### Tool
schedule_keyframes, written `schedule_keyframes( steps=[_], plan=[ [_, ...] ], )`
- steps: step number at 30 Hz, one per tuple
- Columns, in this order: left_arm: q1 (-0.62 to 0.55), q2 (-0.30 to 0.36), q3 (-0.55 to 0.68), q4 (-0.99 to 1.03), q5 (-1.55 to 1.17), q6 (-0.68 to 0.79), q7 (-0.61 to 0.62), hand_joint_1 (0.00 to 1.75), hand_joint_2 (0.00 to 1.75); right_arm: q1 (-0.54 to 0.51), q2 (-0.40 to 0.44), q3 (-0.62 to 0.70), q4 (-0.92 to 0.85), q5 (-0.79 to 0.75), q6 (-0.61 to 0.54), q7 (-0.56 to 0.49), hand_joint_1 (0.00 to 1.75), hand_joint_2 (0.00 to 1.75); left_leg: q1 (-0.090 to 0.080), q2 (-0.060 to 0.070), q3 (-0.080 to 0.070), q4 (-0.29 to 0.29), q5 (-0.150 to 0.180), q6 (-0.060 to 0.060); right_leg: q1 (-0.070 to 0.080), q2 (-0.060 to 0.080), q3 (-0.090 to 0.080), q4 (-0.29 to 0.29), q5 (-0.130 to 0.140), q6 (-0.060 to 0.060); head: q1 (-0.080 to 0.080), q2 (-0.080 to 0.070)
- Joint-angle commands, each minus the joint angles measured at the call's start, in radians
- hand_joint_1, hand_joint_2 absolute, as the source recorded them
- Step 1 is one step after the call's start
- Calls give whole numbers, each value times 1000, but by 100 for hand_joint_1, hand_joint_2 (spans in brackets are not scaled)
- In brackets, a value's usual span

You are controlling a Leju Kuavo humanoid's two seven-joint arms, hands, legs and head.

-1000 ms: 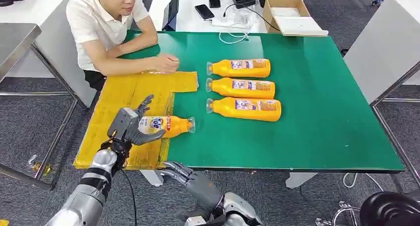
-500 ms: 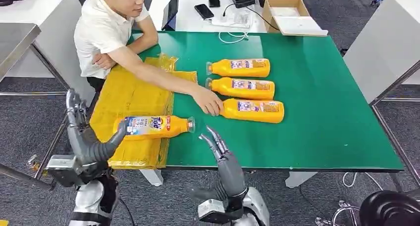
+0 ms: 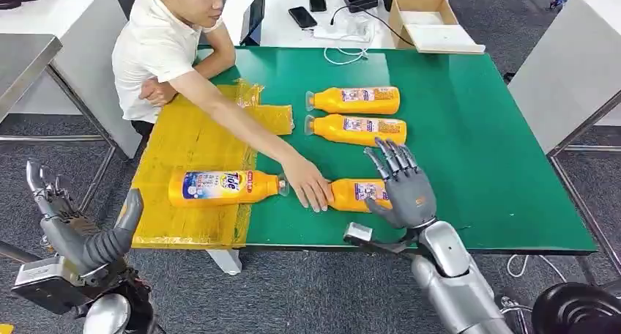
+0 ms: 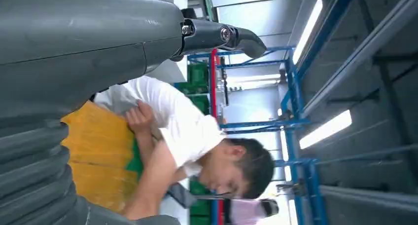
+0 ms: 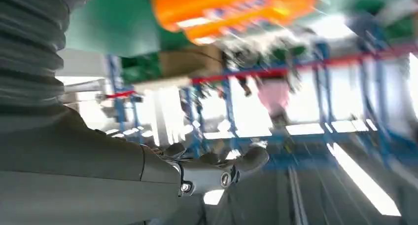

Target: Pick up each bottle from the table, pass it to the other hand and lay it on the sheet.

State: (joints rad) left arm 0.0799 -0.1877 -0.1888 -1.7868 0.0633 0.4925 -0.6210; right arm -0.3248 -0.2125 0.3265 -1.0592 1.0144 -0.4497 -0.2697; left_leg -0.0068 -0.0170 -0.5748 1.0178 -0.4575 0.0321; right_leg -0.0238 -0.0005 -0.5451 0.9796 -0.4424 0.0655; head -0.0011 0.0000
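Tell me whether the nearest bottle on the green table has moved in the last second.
Yes. The nearest bottle has slid toward the table's near edge, away from the middle bottle. The person's hand is on its cap end, pushing it toward the right robot hand.

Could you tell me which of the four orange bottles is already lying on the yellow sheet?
The bottle with the blue Tide label, nearest the robot's left side, lies on the yellow sheet. The other three lie on the bare green table.

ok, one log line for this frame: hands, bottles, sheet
left hand: open, off table | right hand: open, at near bottle | person's hand on it | sheet: one bottle
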Motion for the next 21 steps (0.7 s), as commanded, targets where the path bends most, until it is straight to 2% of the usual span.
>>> schedule_keyframes(
  steps=[1, 7, 8, 10, 15, 19, 21],
  plan=[
    [-36, 23, -10, 107, -30, 2, 22, 0, 175, -170, 7, 19, 306, -3, 97, -11, 0, 175, 1, 3, 1, -1, 1, -2, 1, 2, 0, -1, 1, -3, 0, 0],
    [-73, 29, -32, 142, -34, -2, 36, 0, 175, -180, 43, 43, 389, -91, 220, -51, 0, 175, 2, 4, 2, -2, 0, -4, 3, 2, 1, -1, 2, -5, -1, 0],
    [-86, 30, -43, 153, -37, -1, 36, 0, 175, -187, 44, 72, 419, -98, 268, -43, 0, 175, 2, 4, 2, -1, 0, -4, 3, 2, 1, -1, 2, -5, 0, 0],
    [-95, 29, -49, 162, -37, 1, 35, 0, 175, -187, 44, 82, 433, -105, 272, -41, 0, 175, 2, 2, 1, -1, 1, -3, 2, 1, 1, -2, 2, -3, 0, 0],
    [-117, 34, -69, 180, -31, -7, 40, 0, 175, -197, 27, 109, 483, -165, 386, -75, 0, 175, 1, 0, 0, 0, 1, -1, 1, 0, 0, 0, 1, -1, 0, 0],
    [-125, 40, -87, 186, -6, -38, 70, 0, 175, -193, 45, 116, 484, -177, 373, -35, 0, 175, 1, 2, 0, -1, 0, -2, 1, 1, 0, -1, 1, -3, 0, 0],
    [-132, 40, -94, 201, 7, -49, 86, 0, 175, -130, 68, 85, 496, -230, 402, 15, 0, 175, 1, 1, 0, 0, 0, -2, 1, 1, 0, 0, 1, -2, 0, 0]
  ],
)
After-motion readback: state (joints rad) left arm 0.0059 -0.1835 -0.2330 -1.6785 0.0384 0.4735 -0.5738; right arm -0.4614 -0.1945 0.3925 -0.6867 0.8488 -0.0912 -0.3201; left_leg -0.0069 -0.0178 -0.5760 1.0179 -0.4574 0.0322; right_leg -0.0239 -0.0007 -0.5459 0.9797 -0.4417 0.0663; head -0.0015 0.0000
